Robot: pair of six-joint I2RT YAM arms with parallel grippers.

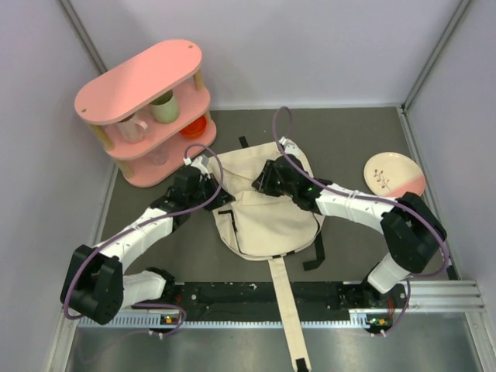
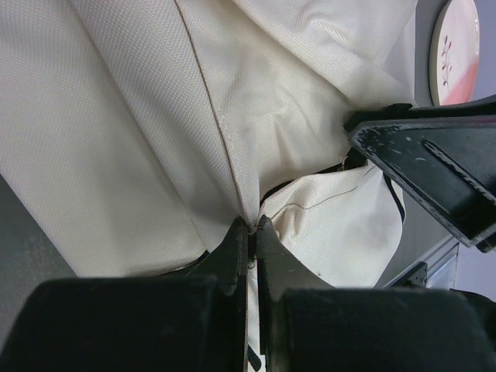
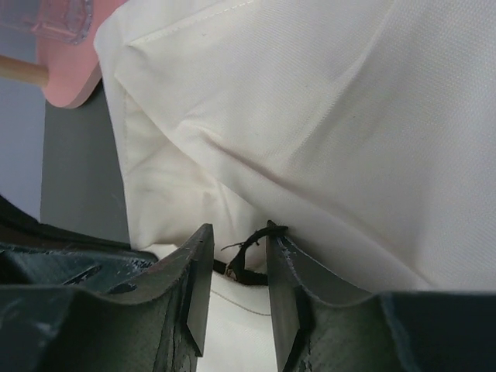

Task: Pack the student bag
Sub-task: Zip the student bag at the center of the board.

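Observation:
The cream canvas student bag (image 1: 267, 221) lies flat in the middle of the dark mat, one long cream strap (image 1: 285, 310) trailing over the near edge. My left gripper (image 1: 211, 190) is at the bag's left top edge; in the left wrist view (image 2: 249, 225) it is shut on a fold of the bag's cream fabric (image 2: 155, 116). My right gripper (image 1: 263, 180) is at the bag's top middle; in the right wrist view (image 3: 235, 242) its jaws stand a little apart around a black zipper pull cord (image 3: 246, 249), touching it on one side.
A pink two-tier shelf (image 1: 147, 108) with cups and an orange item stands at the back left. A cream and pink plate (image 1: 394, 173) lies at the right, also in the left wrist view (image 2: 457, 46). Grey walls enclose the mat.

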